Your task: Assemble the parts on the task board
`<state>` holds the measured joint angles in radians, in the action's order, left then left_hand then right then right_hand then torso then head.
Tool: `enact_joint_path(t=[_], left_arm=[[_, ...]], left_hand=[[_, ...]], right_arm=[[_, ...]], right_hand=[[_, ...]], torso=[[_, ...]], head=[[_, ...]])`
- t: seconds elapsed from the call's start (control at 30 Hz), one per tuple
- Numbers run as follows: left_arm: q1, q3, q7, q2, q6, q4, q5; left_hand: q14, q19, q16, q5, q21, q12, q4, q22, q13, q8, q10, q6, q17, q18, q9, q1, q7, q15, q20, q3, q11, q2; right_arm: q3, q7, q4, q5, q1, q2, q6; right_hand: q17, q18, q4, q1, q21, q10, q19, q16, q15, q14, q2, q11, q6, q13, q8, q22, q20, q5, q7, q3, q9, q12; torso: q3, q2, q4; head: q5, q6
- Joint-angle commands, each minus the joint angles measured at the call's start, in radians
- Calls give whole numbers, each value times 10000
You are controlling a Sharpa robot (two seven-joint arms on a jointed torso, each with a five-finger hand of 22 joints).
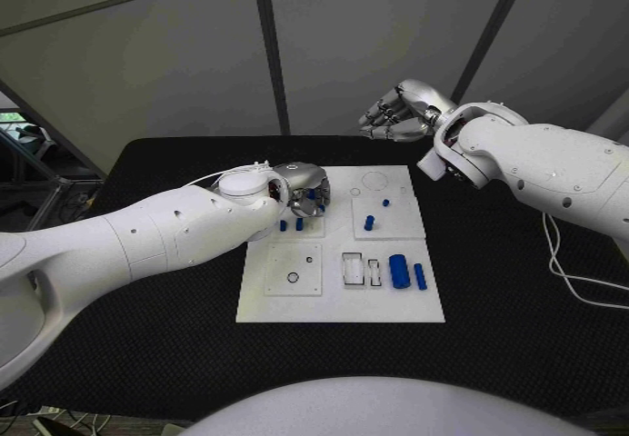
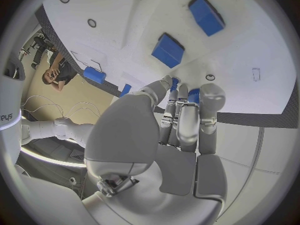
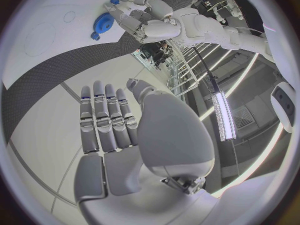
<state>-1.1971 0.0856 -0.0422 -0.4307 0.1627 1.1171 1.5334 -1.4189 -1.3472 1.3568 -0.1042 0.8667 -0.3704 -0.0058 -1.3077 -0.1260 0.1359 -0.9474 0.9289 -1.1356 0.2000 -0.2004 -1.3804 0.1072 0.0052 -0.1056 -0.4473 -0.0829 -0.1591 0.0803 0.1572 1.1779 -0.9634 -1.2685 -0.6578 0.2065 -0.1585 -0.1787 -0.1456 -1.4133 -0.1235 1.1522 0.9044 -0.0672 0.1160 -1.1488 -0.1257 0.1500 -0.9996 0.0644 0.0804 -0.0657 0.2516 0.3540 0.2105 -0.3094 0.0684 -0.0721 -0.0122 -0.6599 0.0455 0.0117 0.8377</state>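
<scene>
Left hand [image 1: 304,189] down on board [image 1: 340,309], fingers curled among blue parts [image 1: 299,223], hold unclear; right hand [image 1: 397,111] empty, raised far.

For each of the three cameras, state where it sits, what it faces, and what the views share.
Head view: on the robot's head, looking down at the task board; both white arms show.
Left wrist view: behind the left hand, facing the board and blue parts.
Right wrist view: behind the right hand, held off the board with fingers straight.
Shared: the left hand also shows in the right wrist view.
</scene>
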Motion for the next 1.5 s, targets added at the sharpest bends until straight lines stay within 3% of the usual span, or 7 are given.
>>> enact_joint_path(t=[0.03,0.47,1.0,1.5], left_arm=[[9,6,130,19,-103,9,-58],[12,5,81,13,-292,-36,-124],[13,4,-9,3,-477,-118,-127],[17,-1,193,-87,6,35,-298]], left_hand=[[-33,-28,68,30,49,59,2,-1095,9,-38,12,-32,-19,-857,12,3,3,51,-64,-94,-57,-55],[-162,-149,259,28,368,103,-149,-1169,15,142,-809,737,-218,-885,-8,-143,95,-73,17,-399,124,227],[-215,-169,360,8,506,391,-399,-1195,77,-49,-919,715,-324,-920,100,-291,212,-2,0,-670,23,252],[-348,-279,540,13,895,447,-585,-1263,-14,57,-1526,1221,-579,-954,68,-346,264,-76,43,-834,121,393]], right_arm=[[5,64,9,-7,-20,11,6],[5,65,4,-8,-21,21,-7],[5,61,7,-8,-21,15,-5],[5,78,19,-8,-20,11,1]], right_hand=[[16,-63,4,-70,41,-77,62,-13,-25,58,-22,-4,-38,-4,-42,-14,15,56,10,-63,6,7],[19,-63,11,-69,45,-71,66,-15,-29,56,-20,-8,-46,-2,-38,-14,16,56,8,-78,7,3],[19,-63,11,-69,45,-71,66,-15,-29,56,-20,-8,-46,-2,-38,-14,16,56,8,-78,7,3],[23,-62,11,-58,51,-65,70,-17,-32,54,-21,-9,-53,-1,-35,-15,18,54,7,-88,9,0]], torso=[[1,-2,-1],[2,3,7],[4,2,9],[3,4,13]], head=[[10,7],[10,45],[19,68],[11,17]])
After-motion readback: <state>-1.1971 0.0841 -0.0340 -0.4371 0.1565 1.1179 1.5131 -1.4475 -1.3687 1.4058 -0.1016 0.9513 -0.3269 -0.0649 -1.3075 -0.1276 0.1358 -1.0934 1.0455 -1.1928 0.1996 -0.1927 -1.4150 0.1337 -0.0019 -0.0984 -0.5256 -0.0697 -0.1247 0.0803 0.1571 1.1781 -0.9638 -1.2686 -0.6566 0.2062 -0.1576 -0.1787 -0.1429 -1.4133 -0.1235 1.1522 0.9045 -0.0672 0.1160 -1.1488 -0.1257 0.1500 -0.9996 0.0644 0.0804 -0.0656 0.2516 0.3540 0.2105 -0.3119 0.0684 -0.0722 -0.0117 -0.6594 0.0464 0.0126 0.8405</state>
